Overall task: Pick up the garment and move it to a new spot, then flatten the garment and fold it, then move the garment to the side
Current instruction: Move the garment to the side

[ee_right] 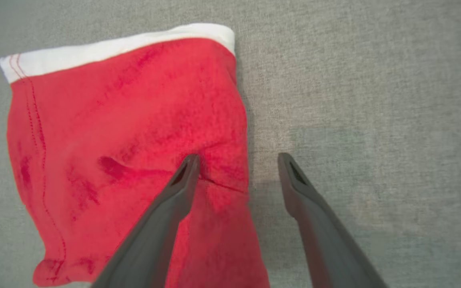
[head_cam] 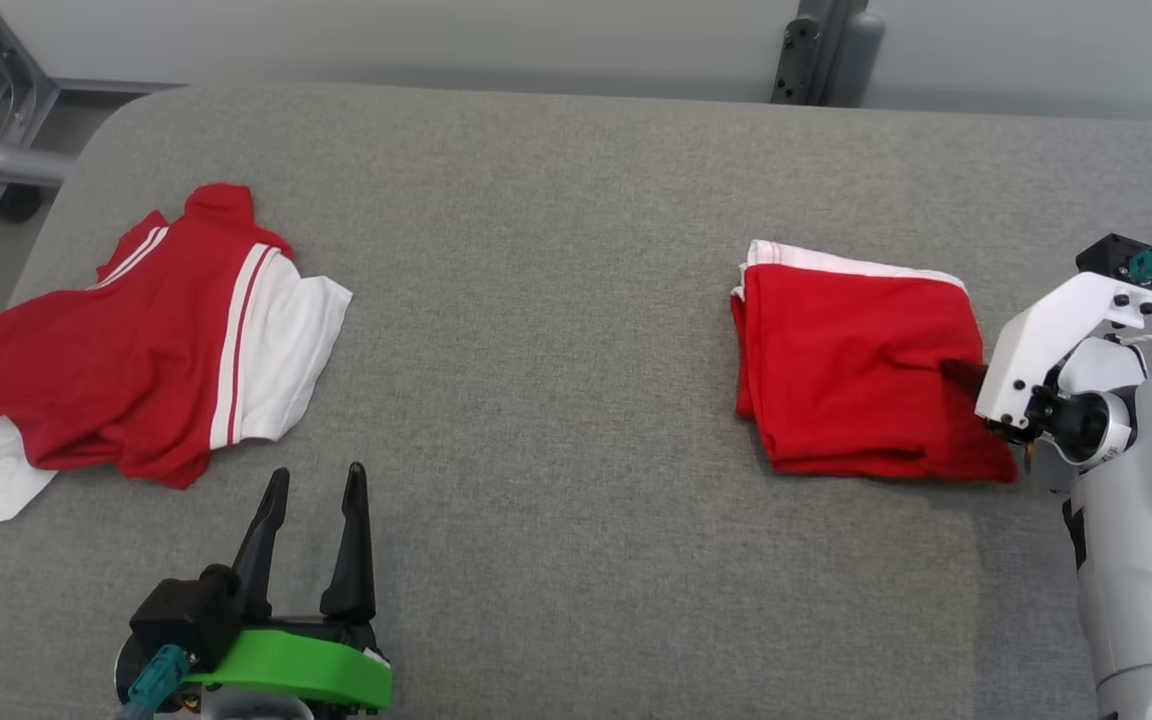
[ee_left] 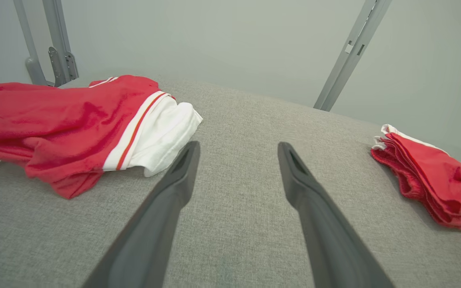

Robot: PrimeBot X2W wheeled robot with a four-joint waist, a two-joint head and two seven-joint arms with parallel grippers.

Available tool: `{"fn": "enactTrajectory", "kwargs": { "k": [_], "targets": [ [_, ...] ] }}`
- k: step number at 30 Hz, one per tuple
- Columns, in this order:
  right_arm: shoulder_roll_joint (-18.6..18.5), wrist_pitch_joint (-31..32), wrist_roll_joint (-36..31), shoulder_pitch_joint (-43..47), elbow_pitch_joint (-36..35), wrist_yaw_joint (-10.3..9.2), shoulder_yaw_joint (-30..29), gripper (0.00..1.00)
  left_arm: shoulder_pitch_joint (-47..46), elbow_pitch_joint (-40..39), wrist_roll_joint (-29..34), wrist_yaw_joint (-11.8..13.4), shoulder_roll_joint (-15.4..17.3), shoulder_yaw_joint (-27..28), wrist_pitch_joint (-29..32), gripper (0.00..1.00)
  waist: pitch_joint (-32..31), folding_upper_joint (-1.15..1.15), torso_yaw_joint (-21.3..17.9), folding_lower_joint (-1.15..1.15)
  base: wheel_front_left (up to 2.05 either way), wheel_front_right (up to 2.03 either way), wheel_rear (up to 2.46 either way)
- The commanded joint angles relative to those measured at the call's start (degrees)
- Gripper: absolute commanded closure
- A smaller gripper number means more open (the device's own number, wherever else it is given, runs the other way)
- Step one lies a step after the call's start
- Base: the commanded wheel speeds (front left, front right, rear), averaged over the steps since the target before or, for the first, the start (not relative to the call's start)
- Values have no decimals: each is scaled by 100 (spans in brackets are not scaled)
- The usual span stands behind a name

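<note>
R gripper [ee_right: 238,160] is seen spread in wrist view, one tip on folded garment [ee_right: 126,132], other over table [ee_right: 374,100]; tips masked by wrist in head view. L gripper [head_cam: 318,472] held open.

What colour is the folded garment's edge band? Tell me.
The band is white, on the red folded garment; the right wrist view shows it best.

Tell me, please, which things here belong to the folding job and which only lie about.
Job: folded red garment; right gripper, open, astride its edge; grey table beneath.
Lying about: crumpled red-and-white garment, perhaps next; left gripper, open, away from both; metal frame behind.
</note>
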Motion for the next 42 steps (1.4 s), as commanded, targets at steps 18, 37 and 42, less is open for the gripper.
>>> {"fn": "enactTrajectory", "kwargs": {
  "k": [18,37,42],
  "targets": [
    [-181,522,-458,244,-373,-4,757,100,-300,-55,-168,86,8,-229,6,0,625,0,61,0,0,0,0],
    [-2155,-828,391,39,-922,-4,3041,100,-749,-633,369,-49,19,-310,6,0,1234,0,-1594,0,0,0,0],
    [-2423,-1462,452,-204,-680,-4,2977,100,-873,-976,497,-54,191,-465,6,0,1558,0,-1891,0,0,0,0]
  ]
}}
